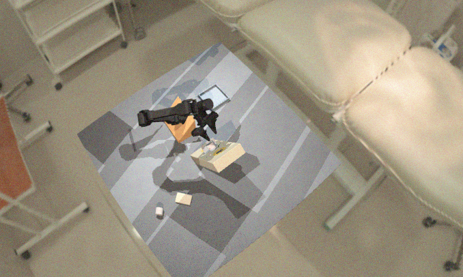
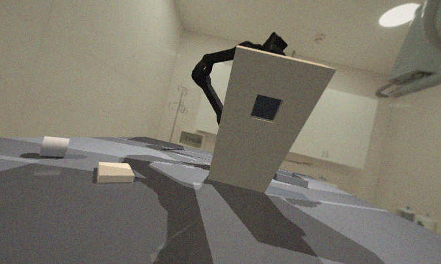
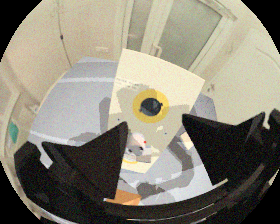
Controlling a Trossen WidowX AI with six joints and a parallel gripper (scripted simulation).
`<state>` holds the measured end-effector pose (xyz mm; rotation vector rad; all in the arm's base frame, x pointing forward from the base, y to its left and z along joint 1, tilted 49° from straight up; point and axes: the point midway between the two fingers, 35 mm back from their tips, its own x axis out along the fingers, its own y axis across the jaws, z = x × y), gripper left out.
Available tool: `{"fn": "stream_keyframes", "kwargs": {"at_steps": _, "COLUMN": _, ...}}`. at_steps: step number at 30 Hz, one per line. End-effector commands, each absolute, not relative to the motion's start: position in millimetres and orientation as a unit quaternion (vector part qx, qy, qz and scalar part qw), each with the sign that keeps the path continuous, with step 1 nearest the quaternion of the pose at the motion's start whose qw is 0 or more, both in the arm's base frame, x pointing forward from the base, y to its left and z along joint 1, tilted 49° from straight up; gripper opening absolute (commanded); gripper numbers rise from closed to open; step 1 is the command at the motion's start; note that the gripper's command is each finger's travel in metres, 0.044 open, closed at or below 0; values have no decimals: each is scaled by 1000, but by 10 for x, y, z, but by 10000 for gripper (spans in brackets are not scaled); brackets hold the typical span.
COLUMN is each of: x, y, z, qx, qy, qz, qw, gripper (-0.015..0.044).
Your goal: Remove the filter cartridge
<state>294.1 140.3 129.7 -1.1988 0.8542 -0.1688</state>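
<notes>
The cream service panel (image 1: 231,159) (image 2: 245,131) (image 3: 173,82) stands upright. Its round socket (image 3: 151,106), inside a yellow ring, looks dark and empty. A small pinkish-white piece (image 1: 211,145) (image 3: 138,139), seemingly the cartridge, shows in front of the panel's lower face; its slots and what bears it cannot be made out. My gripper (image 1: 212,136) (image 3: 155,121) is open in front of the panel. In the wrist view the piece appears low between the spread fingers, with a wide gap only on the right. The panel hides the fingers in the exterior view. The shallow tray (image 1: 229,99) (image 2: 291,179) stands behind the gripper.
An orange wedge-shaped block (image 1: 179,132) lies under the arm. A cream block (image 1: 183,198) (image 2: 114,173) and a white cylinder (image 1: 159,211) (image 2: 54,146) lie on the mat, apart from the panel. A thin dark rod (image 1: 132,141) is near the mat's left side.
</notes>
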Motion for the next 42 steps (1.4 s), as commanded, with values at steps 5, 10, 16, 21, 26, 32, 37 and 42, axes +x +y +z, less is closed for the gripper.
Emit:
{"fn": "stream_keyframes", "kwargs": {"at_steps": 5, "x": 2530, "y": 796, "z": 753, "qx": -339, "qy": 488, "qz": -226, "qw": 772, "gripper": 305}}
{"fn": "stream_keyframes", "kwargs": {"at_steps": 10, "x": 2519, "y": 784, "z": 744, "qx": -334, "qy": 490, "qz": -230, "qw": 772, "gripper": 305}}
{"fn": "stream_keyframes", "kwargs": {"at_steps": 16, "x": 2538, "y": 759, "z": 718, "qx": -334, "qy": 490, "qz": -230, "qw": 772, "gripper": 305}}
{"fn": "stream_keyframes", "kwargs": {"at_steps": 21, "x": 2576, "y": 707, "z": 665, "qx": -333, "qy": 490, "qz": -229, "qw": 772, "gripper": 305}}
{"fn": "stream_keyframes", "kwargs": {"at_steps": 26, "x": 2612, "y": 654, "z": 615, "qx": -333, "qy": 490, "qz": -229, "qw": 772, "gripper": 305}}
{"fn": "stream_keyframes", "kwargs": {"at_steps": 32, "x": 2654, "y": 587, "z": 557, "qx": -333, "qy": 490, "qz": -229, "qw": 772, "gripper": 305}}
{"fn": "stream_keyframes", "kwargs": {"at_steps": 37, "x": 2686, "y": 529, "z": 512, "qx": -334, "qy": 490, "qz": -230, "qw": 772, "gripper": 305}}
{"fn": "stream_keyframes", "kwargs": {"at_steps": 42, "x": 2715, "y": 469, "z": 469, "qx": -334, "qy": 489, "qz": -230, "qw": 772, "gripper": 305}}
